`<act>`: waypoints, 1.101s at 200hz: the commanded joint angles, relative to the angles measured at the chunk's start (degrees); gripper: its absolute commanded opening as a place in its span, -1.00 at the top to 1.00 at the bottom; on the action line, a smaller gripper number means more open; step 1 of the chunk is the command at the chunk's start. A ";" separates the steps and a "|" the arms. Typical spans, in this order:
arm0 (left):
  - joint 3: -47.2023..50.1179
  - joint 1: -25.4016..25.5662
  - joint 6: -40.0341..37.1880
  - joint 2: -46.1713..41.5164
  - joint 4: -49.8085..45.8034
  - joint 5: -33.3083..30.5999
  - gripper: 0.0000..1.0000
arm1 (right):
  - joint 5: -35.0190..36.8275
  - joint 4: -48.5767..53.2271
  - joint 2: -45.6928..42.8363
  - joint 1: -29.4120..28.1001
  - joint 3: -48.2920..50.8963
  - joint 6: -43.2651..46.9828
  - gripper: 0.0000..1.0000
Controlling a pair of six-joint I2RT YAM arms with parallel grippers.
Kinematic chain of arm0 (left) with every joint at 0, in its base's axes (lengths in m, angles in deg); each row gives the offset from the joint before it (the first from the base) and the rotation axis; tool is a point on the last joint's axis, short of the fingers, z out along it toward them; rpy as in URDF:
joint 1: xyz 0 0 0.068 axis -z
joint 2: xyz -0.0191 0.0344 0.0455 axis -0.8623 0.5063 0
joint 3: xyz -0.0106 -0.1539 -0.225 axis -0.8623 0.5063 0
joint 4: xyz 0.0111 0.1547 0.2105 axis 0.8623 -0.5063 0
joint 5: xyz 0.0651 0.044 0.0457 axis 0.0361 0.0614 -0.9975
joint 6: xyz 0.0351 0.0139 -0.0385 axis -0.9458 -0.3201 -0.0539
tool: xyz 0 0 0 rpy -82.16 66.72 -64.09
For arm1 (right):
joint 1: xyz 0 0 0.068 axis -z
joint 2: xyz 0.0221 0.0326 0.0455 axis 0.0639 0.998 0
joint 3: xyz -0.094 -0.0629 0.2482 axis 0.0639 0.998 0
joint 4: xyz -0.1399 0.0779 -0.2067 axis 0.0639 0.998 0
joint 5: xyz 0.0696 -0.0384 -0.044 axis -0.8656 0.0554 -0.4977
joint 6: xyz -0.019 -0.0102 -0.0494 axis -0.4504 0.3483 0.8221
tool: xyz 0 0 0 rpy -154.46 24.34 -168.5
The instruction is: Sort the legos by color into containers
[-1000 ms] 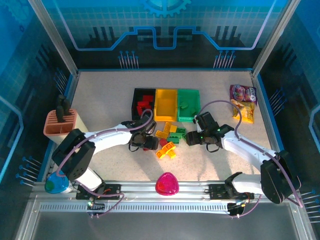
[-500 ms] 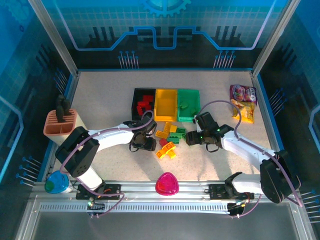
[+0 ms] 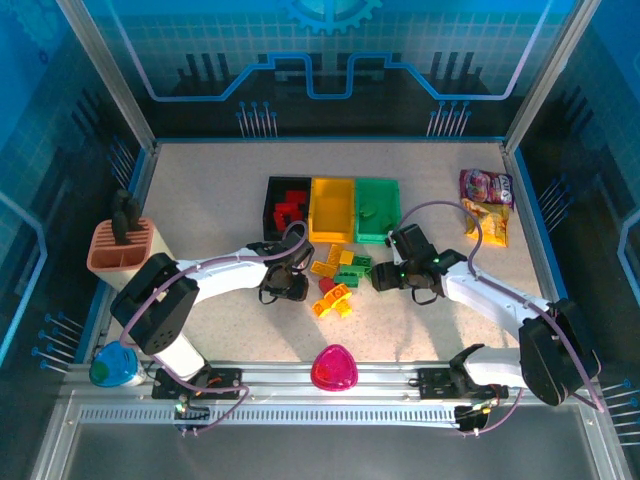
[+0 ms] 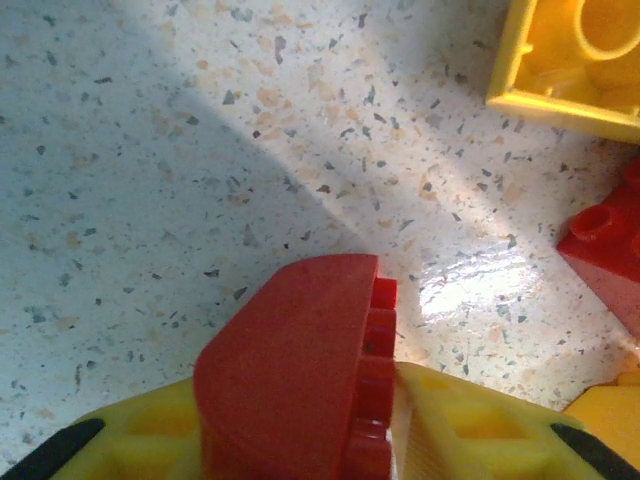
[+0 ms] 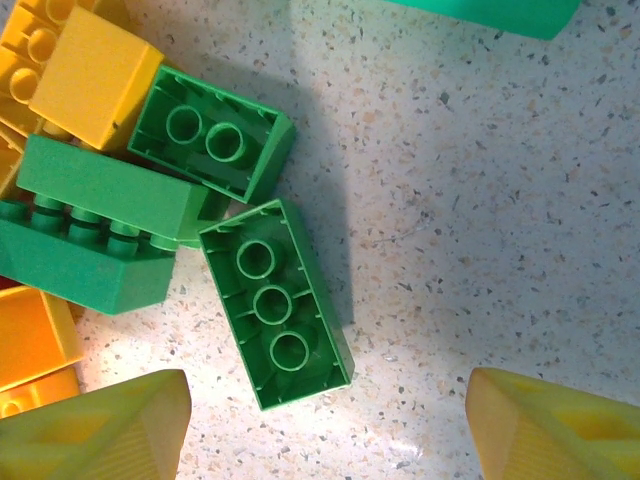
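Since a second ago the left gripper (image 3: 292,287) has drawn slightly back from the loose pile of legos (image 3: 338,275) and its jaws have pinched in. They now clamp a red brick (image 4: 300,370), a glossy piece with a smooth curved face and a ridged side, squeezed between the yellow fingers (image 4: 470,430). It sits just over the speckled, stone-look table (image 3: 210,200), beside the pile's left edge. The right gripper (image 3: 385,278) hasn't budged.

That right one stands wide open, low over the table, with an upturned green brick (image 5: 275,305) lying between its fingers and touching neither. The brick's hollow underside shows three round tubes.

Both arms reach in low from the near edge, elbows bent outward, forearms angled toward the middle, wrists tipped down.

Behind the pile three hard plastic bins sit side by side: the black bin (image 3: 268,200) with red bricks inside, the yellow bin (image 3: 332,205), and the green bin (image 3: 390,200) with a green piece in it.
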 commanded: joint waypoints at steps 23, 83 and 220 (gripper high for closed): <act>-1.51 0.08 -1.63 -1.64 -0.13 -2.04 0.36 | -0.32 -0.28 -0.77 -0.45 0.64 -0.90 -0.48; -1.88 -0.04 -2.38 -4.94 -0.88 -3.20 0.54 | -0.25 -0.29 -1.45 -0.44 1.28 -1.33 -0.47; -21.20 -15.20 -8.42 -0.95 -5.25 -1.63 0.57 | -0.53 0.86 -4.12 -0.45 1.83 -1.47 -0.48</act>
